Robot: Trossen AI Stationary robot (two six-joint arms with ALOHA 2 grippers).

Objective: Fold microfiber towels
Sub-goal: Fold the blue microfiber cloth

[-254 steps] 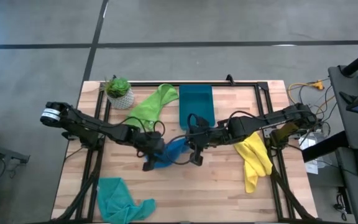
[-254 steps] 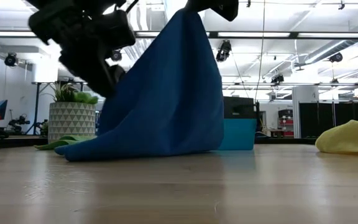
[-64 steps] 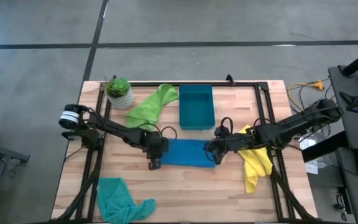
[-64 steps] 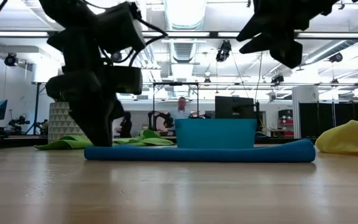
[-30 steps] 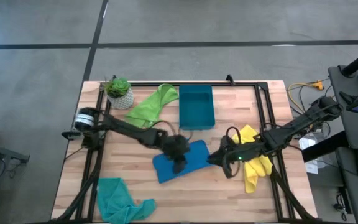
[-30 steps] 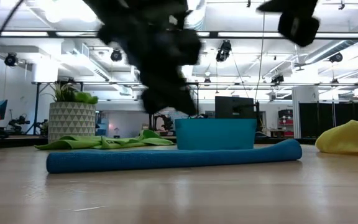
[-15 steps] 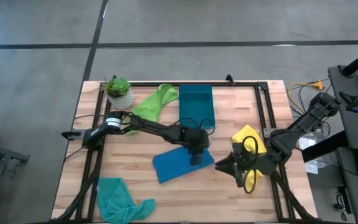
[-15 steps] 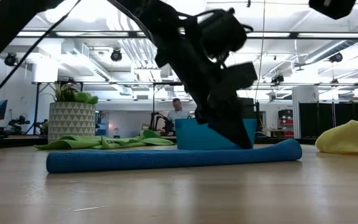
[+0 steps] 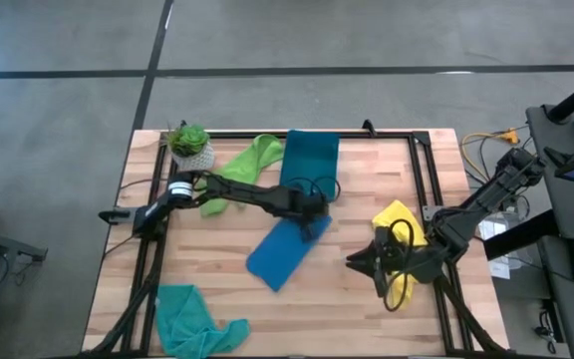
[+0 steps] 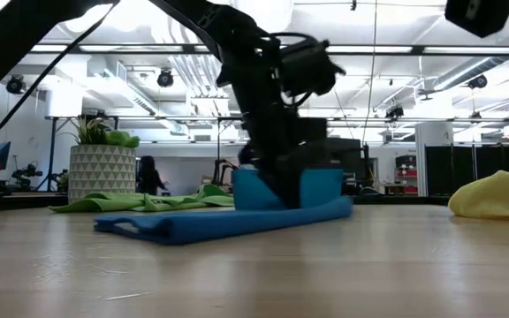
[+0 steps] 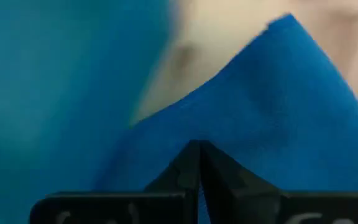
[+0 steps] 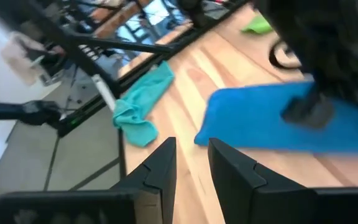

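currently the folded blue microfiber towel (image 9: 283,251) lies flat at the centre of the high view, set diagonally on the light wooden slatted table (image 9: 337,309). its upper end lies just below the rigid teal-blue rectangular plastic bin (image 9: 310,165). the left gripper (image 9: 314,225) sits on that upper end of the blue towel, its fingers pressed together with no gap between them; the left wrist view shows the closed tips against blue cloth. the right gripper (image 9: 355,262) hovers at the centre right of the high view, clear of the blue towel, its fingers a little apart and holding nothing. the crumpled yellow microfiber towel (image 9: 399,220) lies beside the right arm, partly under it. the lime green microfiber towel (image 9: 237,168) is spread at upper centre left, between the bin and the small potted plant in a white patterned pot (image 9: 190,146). the teal microfiber towel (image 9: 192,317) lies bunched at the lower left of the table.
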